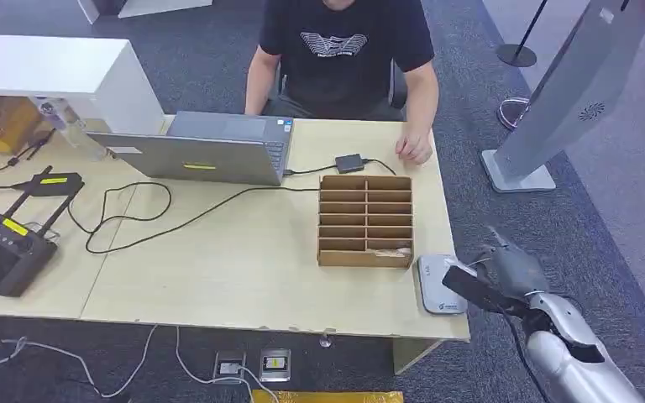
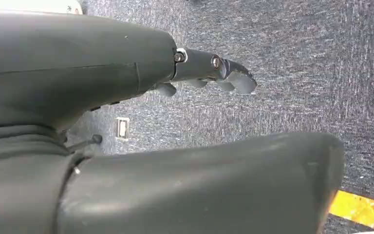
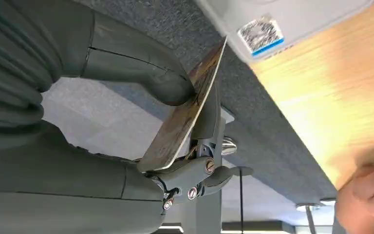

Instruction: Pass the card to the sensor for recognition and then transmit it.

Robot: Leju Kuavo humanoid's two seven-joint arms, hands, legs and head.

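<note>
A worn, brownish card (image 3: 185, 117) is pinched between the thumb and the dark fingers of my right hand (image 1: 504, 277). In the head view that hand hovers just off the table's right front corner, beside the flat grey-white sensor (image 1: 441, 285). The sensor's (image 3: 282, 19) body, with a barcode sticker on it, lies close past the card's tip in the right wrist view. My left hand (image 2: 214, 73) hangs over the dark carpet, its fingers apart and holding nothing.
A cardboard slotted organiser (image 1: 365, 220) stands left of the sensor. A person sits across the wooden table (image 1: 218, 269), one hand (image 1: 416, 149) resting on it. A laptop (image 1: 210, 151), cables and a black controller (image 1: 4, 248) lie to the left. A grey kiosk stand (image 1: 554, 109) stands at the right.
</note>
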